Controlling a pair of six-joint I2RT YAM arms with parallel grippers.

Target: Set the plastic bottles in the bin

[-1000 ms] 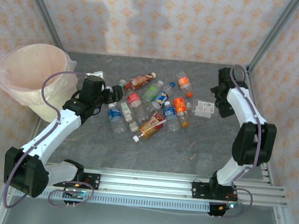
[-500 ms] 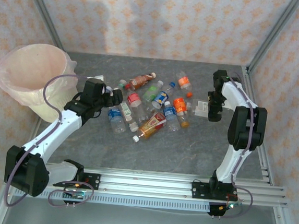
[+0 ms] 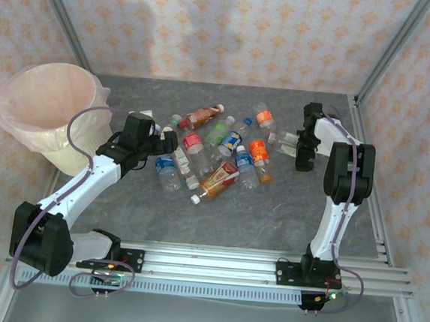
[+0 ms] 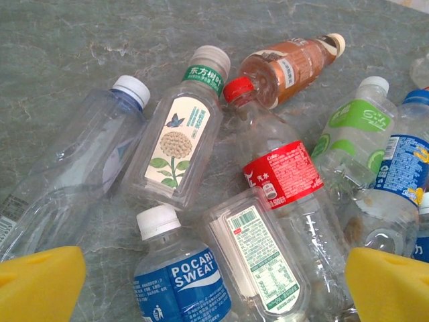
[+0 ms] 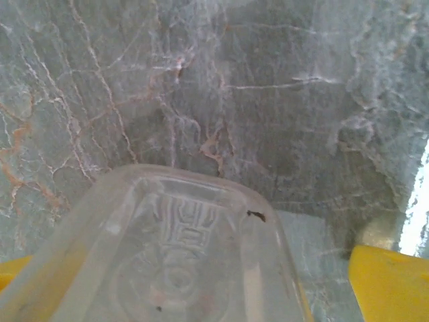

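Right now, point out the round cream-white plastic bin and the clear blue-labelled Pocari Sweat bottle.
Round cream-white plastic bin (image 3: 60, 161): top external view, side wall.
Clear blue-labelled Pocari Sweat bottle (image 4: 184, 285): left wrist view, blue label.

we note both arms — left arm (image 3: 77, 190), right arm (image 3: 328, 227) — white links, black joints, thin purplish cables looped alongside; finger pads (image 4: 40, 285) yellow.

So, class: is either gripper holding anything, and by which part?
Nothing yet. The left gripper is open above the bottles; the right gripper straddles the base of a clear bottle, one jaw not touching.
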